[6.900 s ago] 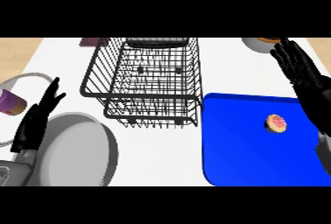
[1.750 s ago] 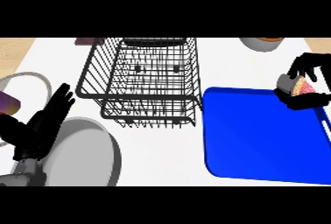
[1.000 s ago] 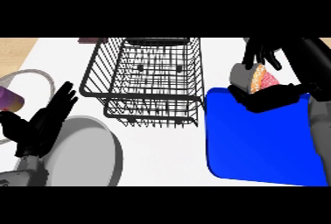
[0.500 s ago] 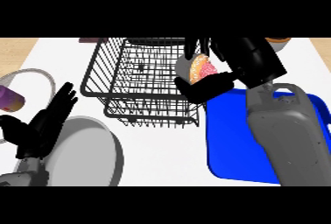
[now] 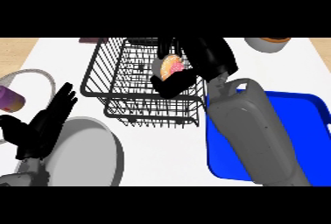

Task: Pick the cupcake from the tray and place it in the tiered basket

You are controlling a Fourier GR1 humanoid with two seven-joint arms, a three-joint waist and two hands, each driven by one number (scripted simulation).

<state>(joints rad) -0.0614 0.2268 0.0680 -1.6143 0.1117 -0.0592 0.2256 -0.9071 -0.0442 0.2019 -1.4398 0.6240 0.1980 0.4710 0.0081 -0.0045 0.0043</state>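
Head view — right hand (image 5: pixel 200 57) over the black wire tiered basket (image 5: pixel 129 78).
Fingers curled round the pink-frosted cupcake (image 5: pixel 170 68); left hand (image 5: pixel 42 124) open, fingers straight — glossy blue tray (image 5: pixel 304 131) beside.

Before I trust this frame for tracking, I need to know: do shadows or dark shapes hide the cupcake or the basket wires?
Head view: the pink-frosted cupcake shows clearly, partly covered by the black right hand curled round it. The black wire tiered basket casts a soft shadow on the white counter. The black hand blends with the wires.
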